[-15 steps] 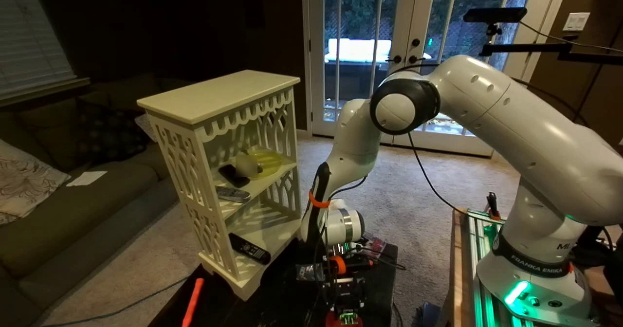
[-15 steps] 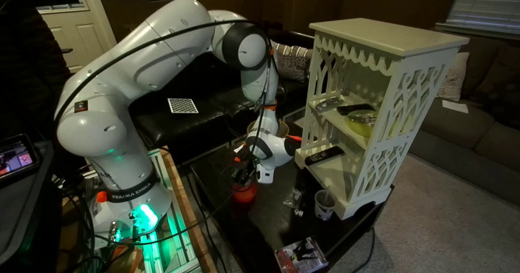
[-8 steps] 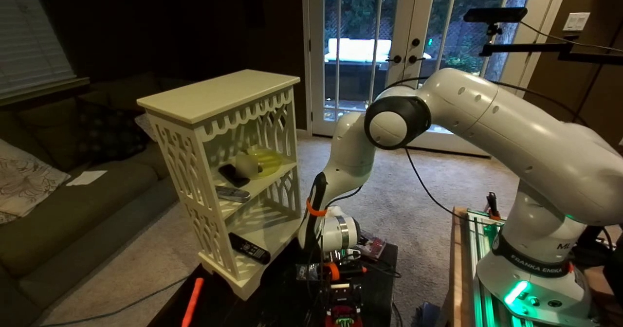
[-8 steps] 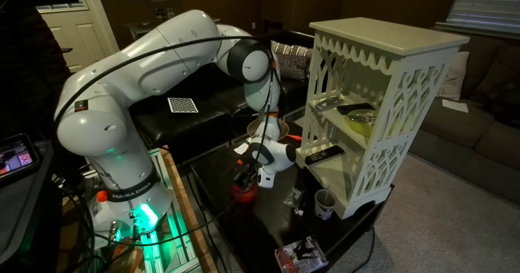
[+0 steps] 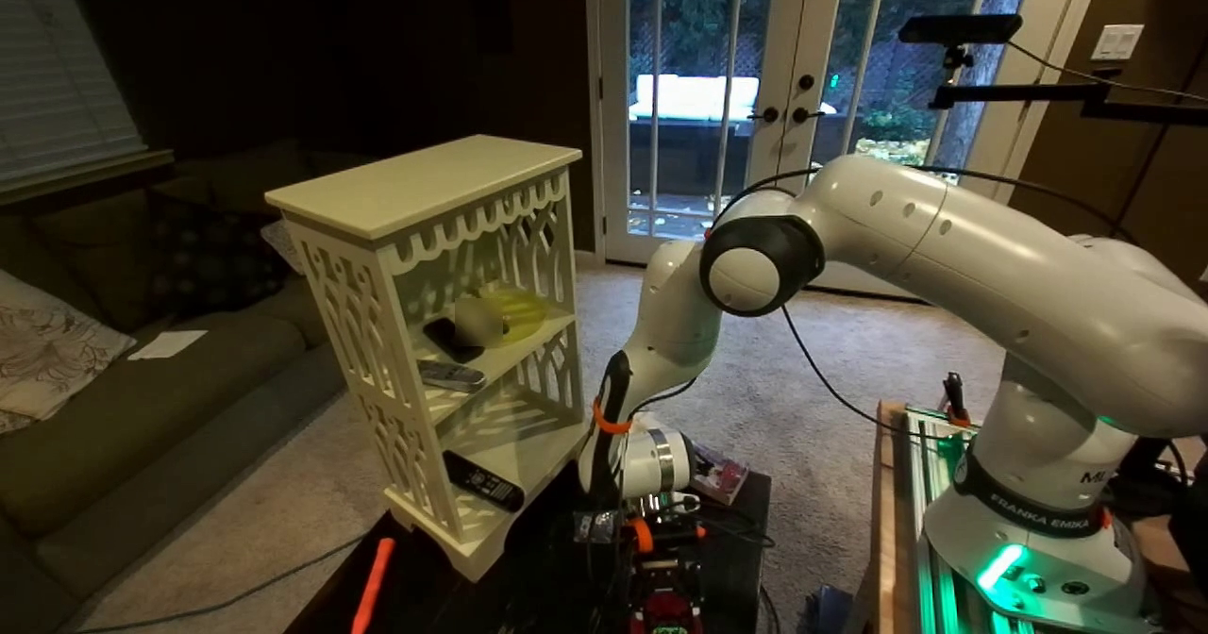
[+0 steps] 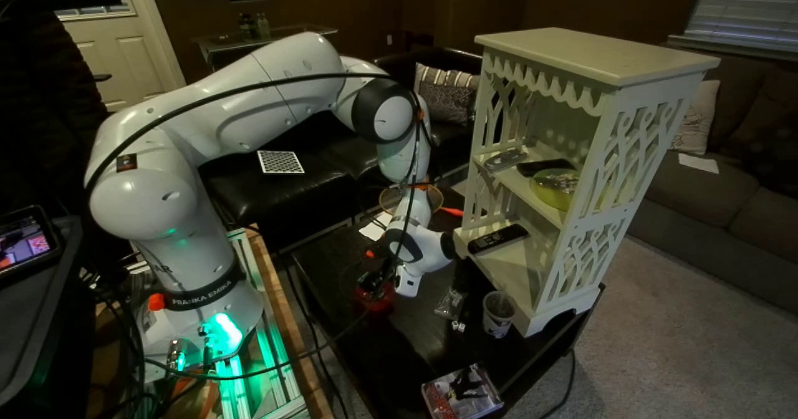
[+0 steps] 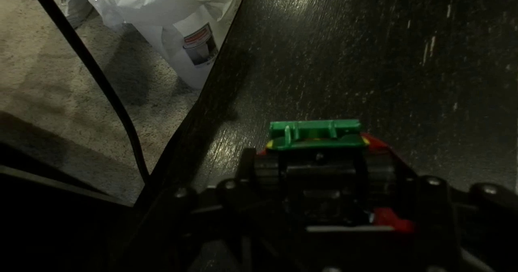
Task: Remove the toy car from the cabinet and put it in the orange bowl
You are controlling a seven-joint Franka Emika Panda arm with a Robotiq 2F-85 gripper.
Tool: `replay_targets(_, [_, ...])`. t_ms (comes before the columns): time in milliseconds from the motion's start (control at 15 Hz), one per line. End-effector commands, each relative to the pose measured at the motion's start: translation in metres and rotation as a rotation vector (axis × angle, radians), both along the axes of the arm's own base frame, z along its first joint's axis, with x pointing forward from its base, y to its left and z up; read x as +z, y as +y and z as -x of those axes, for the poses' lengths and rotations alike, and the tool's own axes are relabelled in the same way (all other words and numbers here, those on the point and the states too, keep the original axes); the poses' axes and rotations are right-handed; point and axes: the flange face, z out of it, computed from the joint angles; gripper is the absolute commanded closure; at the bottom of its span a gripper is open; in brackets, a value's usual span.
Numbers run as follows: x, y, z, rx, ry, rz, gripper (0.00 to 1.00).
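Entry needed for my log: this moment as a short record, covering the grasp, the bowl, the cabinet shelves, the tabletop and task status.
grasp: hand holds the toy car
car colours: black, green, red
car position: low over the black table; whether touching it, cannot tell
target: orange-tan bowl, partly hidden behind the arm
cabinet, upper shelf: gray remote, dark flat item, yellow-green dish
cabinet, lower shelf: black remote
tabletop: cup, packet, printed case
status: car out of the cabinet, not yet in the bowl
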Motion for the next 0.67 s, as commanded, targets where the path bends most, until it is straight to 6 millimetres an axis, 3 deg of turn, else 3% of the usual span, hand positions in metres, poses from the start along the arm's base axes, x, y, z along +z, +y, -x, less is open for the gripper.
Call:
replay_targets(0, [-0.008, 0.003, -0.003, 0.002, 0.044, -0.003, 0.01])
replay_targets(333, [0.007, 0.003, -0.001, -0.001, 0.034, -0.023, 0.00])
replay_targets(600, [0.043, 0.004, 0.018, 0.169, -0.039, -0.043, 0.00])
